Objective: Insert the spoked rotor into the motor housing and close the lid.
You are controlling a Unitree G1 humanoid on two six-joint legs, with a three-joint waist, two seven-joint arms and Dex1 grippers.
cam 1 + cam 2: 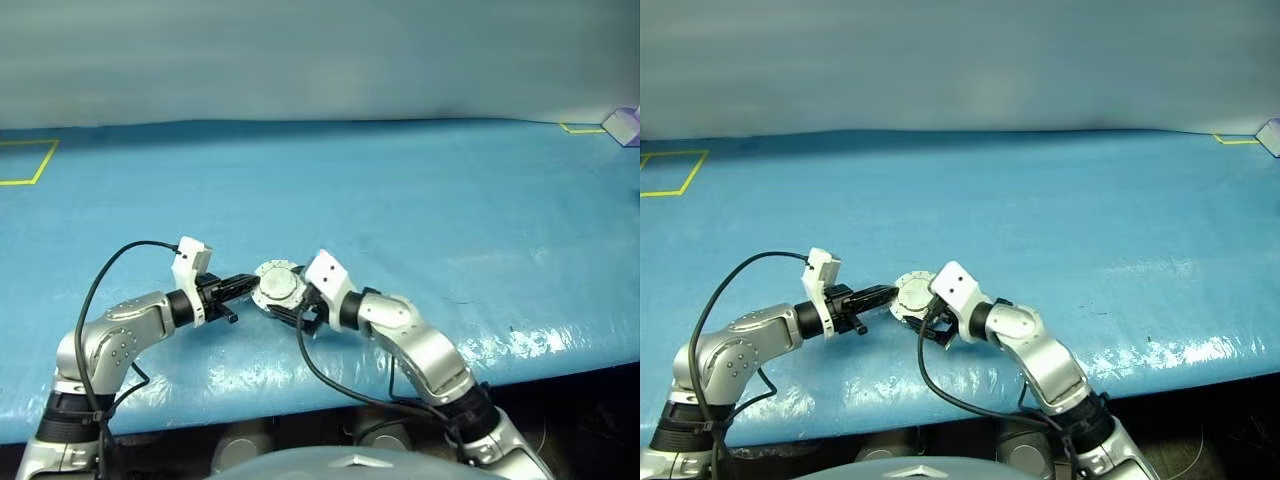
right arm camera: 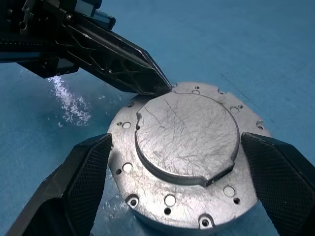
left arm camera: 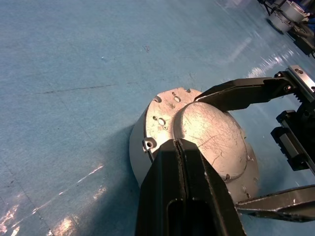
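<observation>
Both grippers flank motor housing [image 2: 187, 162].

Closed motor housing [image 1: 910, 296] on blue table [image 1: 1060, 220], left gripper [image 1: 892, 292] and right gripper [image 1: 932, 322] flanking it

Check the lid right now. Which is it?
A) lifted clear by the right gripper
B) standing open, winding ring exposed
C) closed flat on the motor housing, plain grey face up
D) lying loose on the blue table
C: the lid lies flat on the motor housing, scratched plain face up, between the right gripper's open jaws.
</observation>
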